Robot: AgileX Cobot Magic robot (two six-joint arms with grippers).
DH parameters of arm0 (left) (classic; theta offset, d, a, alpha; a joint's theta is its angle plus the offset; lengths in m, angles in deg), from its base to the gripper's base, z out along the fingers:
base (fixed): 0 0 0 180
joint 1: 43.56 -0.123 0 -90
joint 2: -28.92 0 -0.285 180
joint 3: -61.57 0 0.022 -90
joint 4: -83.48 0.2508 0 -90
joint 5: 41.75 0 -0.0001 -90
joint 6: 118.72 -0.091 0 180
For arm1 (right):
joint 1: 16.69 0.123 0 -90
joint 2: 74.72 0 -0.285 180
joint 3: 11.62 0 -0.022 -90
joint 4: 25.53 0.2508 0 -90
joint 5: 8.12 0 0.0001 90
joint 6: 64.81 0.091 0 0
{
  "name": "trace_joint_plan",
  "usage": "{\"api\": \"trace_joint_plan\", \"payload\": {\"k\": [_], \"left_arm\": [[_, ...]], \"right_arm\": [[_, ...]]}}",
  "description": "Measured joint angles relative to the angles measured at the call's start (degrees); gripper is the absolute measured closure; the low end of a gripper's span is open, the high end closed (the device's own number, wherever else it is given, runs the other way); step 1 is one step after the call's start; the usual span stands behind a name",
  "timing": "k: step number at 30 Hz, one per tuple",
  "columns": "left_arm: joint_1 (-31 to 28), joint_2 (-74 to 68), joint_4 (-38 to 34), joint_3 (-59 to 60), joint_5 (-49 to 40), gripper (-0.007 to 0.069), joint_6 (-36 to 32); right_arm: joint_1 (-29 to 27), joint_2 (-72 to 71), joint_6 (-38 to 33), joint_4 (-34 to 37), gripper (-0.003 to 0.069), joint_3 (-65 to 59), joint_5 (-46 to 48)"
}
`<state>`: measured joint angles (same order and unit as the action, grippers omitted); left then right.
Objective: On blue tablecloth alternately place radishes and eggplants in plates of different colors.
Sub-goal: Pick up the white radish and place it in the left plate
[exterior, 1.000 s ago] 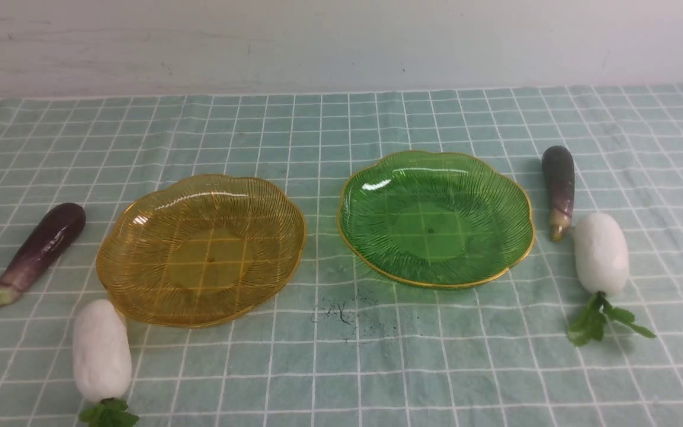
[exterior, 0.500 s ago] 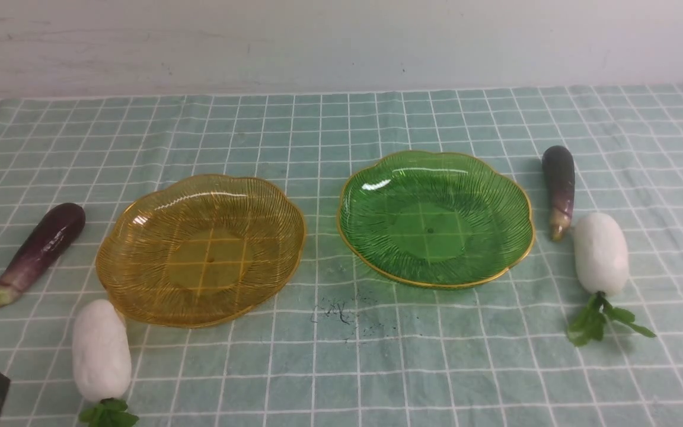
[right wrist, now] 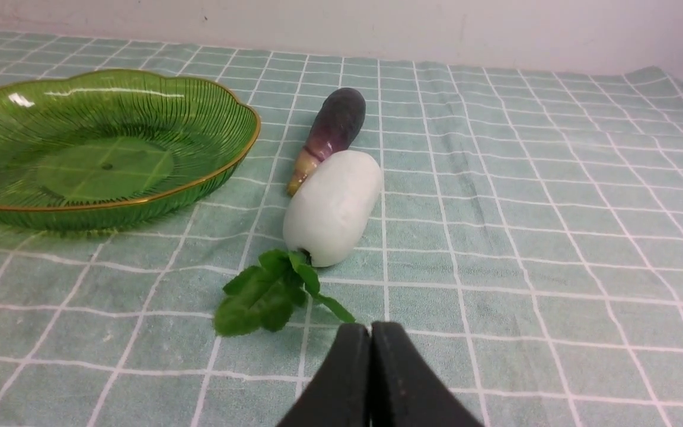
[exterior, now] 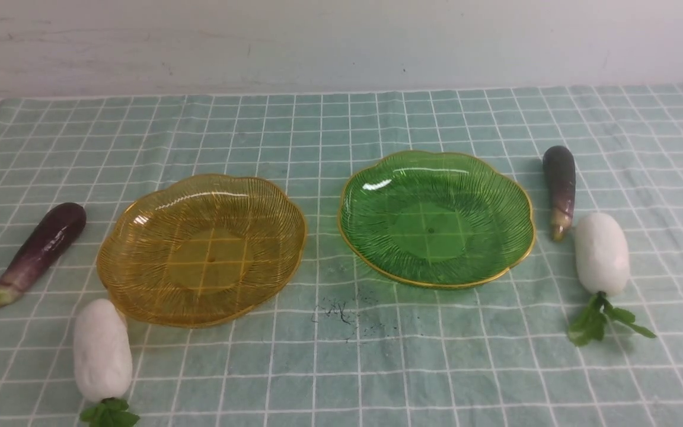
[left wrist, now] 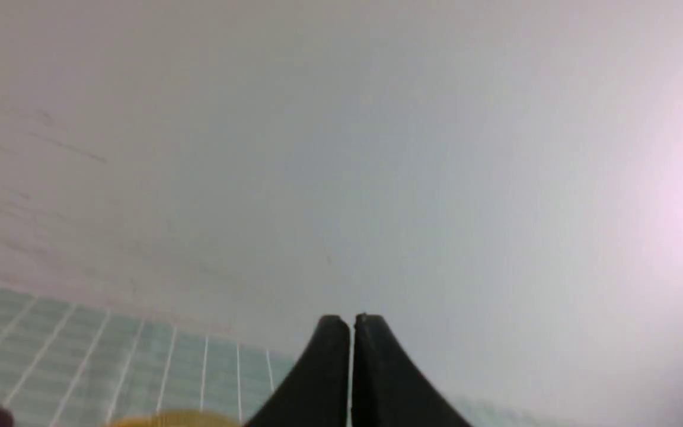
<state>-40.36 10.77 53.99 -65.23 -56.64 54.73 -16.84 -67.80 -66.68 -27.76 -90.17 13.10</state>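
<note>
While the right hand (right wrist: pixel 370 327), clenched empty, faces the right radish (right wrist: pixel 332 204) end-on, leaves (right wrist: pixel 261 296) nearest, the left hand (left wrist: pixel 351 321), likewise clenched, aims at the wall (left wrist: pixel 377 148).

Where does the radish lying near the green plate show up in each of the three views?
Front view: the radish lies at the right, just past the green plate, leaves toward the camera.
Right wrist view: the radish is mid-picture, just beyond the shut right gripper.
Left wrist view: not in it; the shut left gripper, wall and cloth show.
Shared landmark: the eggplant, stem end by the radish's far end.
</note>
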Motion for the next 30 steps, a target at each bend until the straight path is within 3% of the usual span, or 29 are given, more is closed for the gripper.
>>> {"api": "trace_joint_plan", "payload": {"k": [3, 5, 6, 9, 12, 21, 26, 28, 30], "left_arm": [[-1.1, -12.5, 2.1, -7.0, -16.0, 0.0632, 0.1], [-1.7, -17.8, 3.8, -9.2, -21.9, 0.0632, 0.4], [-2.3, -23.7, 7.2, -10.9, -27.5, 0.0632, 0.9], [-3.4, -35.6, 13.0, -12.6, -34.0, 0.0632, 2.9], [-3.6, -41.8, 15.1, -12.7, -34.3, 0.0632, 4.5], [-6.8, -52.9, 17.2, -13.2, -30.6, 0.0631, 9.4], [-7.0, -58.0, 19.2, -15.6, -28.2, 0.0603, 9.4], [-7.0, -59.9, 19.9, -16.4, -27.0, 0.0568, 9.4], [-7.0, -62.5, 20.5, -17.3, -25.1, 0.0485, 9.4]], "right_arm": [[0.0, 0.0, 1.9, 5.4, 0.0673, -0.3, -3.5], [0.0, 0.0, 3.1, 8.8, 0.0673, -0.4, -5.2], [0.0, 0.0, 5.9, 16.0, 0.0673, -0.4, -8.6], [0.0, 0.0, 8.5, 27.6, 0.0673, -0.4, -14.2], [0.0, 0.0, 8.9, 35.2, 0.0673, -0.4, -16.1], [0.0, 0.0, 10.3, 39.5, 0.0673, -0.4, -18.9], [0.0, 0.2, 9.7, 40.4, 0.0673, 4.0, -8.5], [0.0, 1.2, 7.9, 40.4, 0.0673, 7.6, -4.4], [0.0, 6.1, 2.9, 39.5, 0.0673, 14.1, 3.1]]}}
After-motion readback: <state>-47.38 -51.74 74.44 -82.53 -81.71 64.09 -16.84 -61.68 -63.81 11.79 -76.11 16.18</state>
